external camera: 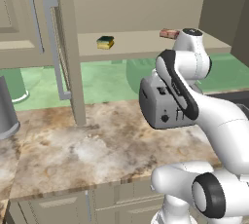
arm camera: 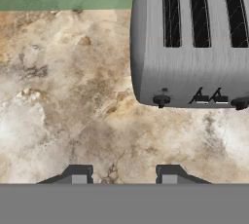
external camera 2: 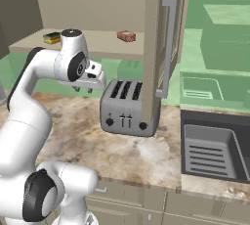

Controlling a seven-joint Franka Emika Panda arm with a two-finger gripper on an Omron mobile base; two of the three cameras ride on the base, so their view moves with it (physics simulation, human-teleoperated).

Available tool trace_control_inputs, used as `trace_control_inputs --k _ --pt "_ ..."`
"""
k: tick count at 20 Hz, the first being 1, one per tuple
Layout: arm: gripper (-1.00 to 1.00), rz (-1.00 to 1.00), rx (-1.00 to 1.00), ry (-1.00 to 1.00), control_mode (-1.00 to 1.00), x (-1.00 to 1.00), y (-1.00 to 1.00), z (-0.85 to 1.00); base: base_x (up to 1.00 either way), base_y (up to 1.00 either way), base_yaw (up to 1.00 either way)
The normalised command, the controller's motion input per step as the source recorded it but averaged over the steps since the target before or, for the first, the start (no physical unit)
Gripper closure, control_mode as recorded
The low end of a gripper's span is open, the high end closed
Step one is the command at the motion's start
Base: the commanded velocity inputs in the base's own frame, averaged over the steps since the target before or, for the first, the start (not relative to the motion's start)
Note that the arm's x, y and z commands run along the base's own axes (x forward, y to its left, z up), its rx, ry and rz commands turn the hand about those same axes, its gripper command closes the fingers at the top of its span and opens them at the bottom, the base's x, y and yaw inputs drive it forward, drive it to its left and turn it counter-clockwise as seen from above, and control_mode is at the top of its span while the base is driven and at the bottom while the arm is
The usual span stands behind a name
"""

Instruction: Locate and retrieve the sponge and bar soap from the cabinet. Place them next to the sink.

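The sponge (external camera: pixel 105 42) and bar soap (external camera 2: pixel 126 35) sit well apart on the open cabinet (external camera: pixel 146 4) shelf. My gripper (arm camera: pixel 119 175) hangs below over the marble counter (arm camera: pixel 63 96), jaws apart and empty, beside the toaster (external camera 2: pixel 126 107).

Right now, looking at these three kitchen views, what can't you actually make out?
- Bar soap: in the left base view the arm covers its right end; whole only in the right base view.
- Toaster: hand view cuts off its top and right side; left base view hides much of it behind the arm.
- Sink: right edge cut off in the right base view; only a sliver shows in the left base view.
- Sponge: too small for detail.
- Gripper: only fingertips show, apart, holding nothing.
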Motion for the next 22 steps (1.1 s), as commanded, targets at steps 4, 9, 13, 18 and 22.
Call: trace_control_inputs --k 4,9,13,18,22 --pt "-1.00 0.00 0.00 0.00 -1.00 -0.03 0.00 0.00 0.00 0.00 0.00" --pt "-1.00 0.00 0.00 0.01 -1.00 0.00 0.00 0.00 0.00 0.00 0.00" --pt "-1.00 -0.03 0.00 -0.09 -1.00 -0.02 0.19 0.21 0.00 0.00 0.00" --pt "-1.00 -0.06 0.00 -0.19 -1.00 -0.05 0.35 0.27 0.00 0.00 0.00" --pt "-1.00 -0.05 0.00 -0.16 -1.00 0.00 0.32 0.19 0.00 0.00 0.00"
